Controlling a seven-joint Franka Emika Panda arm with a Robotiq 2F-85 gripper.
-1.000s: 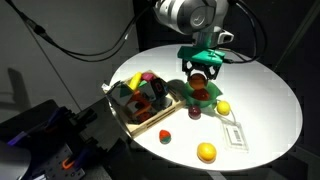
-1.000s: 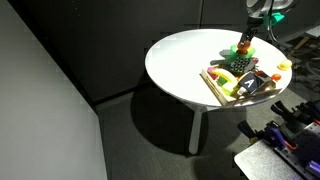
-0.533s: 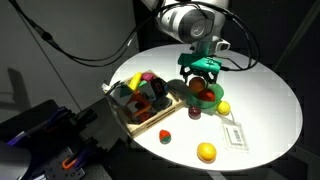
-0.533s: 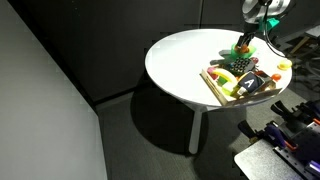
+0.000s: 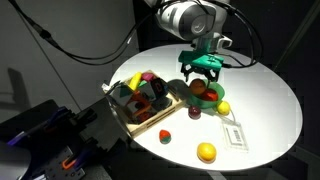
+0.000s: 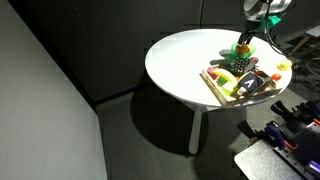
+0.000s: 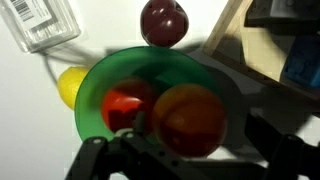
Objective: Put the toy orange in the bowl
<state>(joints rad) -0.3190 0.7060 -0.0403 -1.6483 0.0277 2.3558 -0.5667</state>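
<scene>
The toy orange [image 7: 190,120] lies inside the green bowl [image 7: 96,84], beside a red toy [image 7: 122,105]. In the wrist view my gripper [image 7: 195,135] hangs above the bowl. Its fingers stand on either side of the orange, and a narrow gap shows on each side, so it looks open. In an exterior view the gripper [image 5: 203,74] is up above the bowl [image 5: 213,97] and the orange shows clearly below it. In an exterior view the gripper [image 6: 246,36] is above the bowl [image 6: 243,48] at the table's far side.
A yellow lemon [image 5: 223,107] touches the bowl's rim. A dark red ball [image 7: 163,22] and a clear packet [image 7: 45,22] lie near it. A wooden tray of toys [image 5: 128,113] stands close beside the bowl. An orange-yellow ball [image 5: 206,152] sits near the table edge.
The gripper has opened fully, leaving the orange in the bowl. Since half a second ago it has barely moved.
</scene>
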